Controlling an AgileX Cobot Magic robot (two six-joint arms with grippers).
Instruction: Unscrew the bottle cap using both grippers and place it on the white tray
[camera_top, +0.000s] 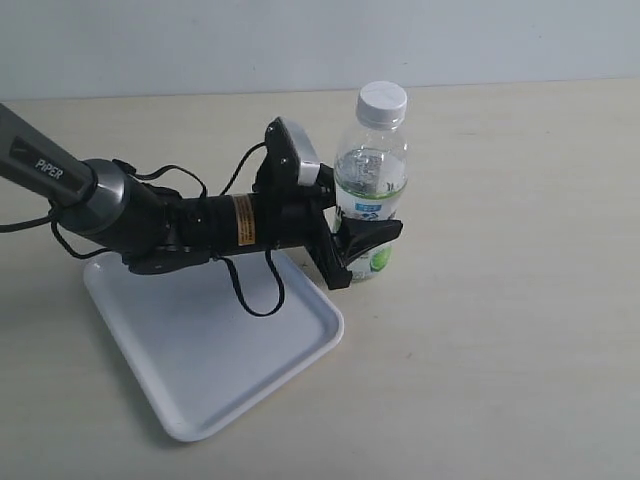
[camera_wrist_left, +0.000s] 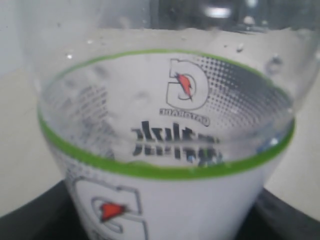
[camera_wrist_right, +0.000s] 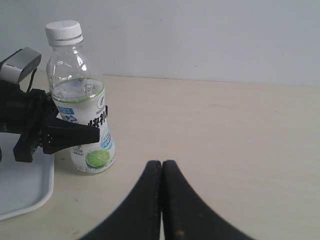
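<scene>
The clear bottle (camera_top: 372, 180) with its lime label stands upright on the table just off the white tray's (camera_top: 200, 370) far corner. The white ribbed bottle cap (camera_top: 382, 102) sits on its neck. My left gripper (camera_top: 368, 245) reaches in from the left over the tray, and its black jaws are shut on the bottle's lower body. Close up in the left wrist view, the bottle (camera_wrist_left: 175, 125) fills the frame. The right wrist view shows the bottle (camera_wrist_right: 82, 100), the cap (camera_wrist_right: 63, 32) and the left gripper (camera_wrist_right: 70, 135) from a distance. My right gripper (camera_wrist_right: 161, 162) is shut and empty, well away from the bottle.
The left arm's body with its yellow band (camera_top: 243, 222) and looping cables (camera_top: 250, 290) hangs over the tray's far edge. Bare beige table (camera_top: 500, 330) lies right of the bottle. A pale wall (camera_wrist_right: 200, 35) stands behind. The right arm is outside the exterior view.
</scene>
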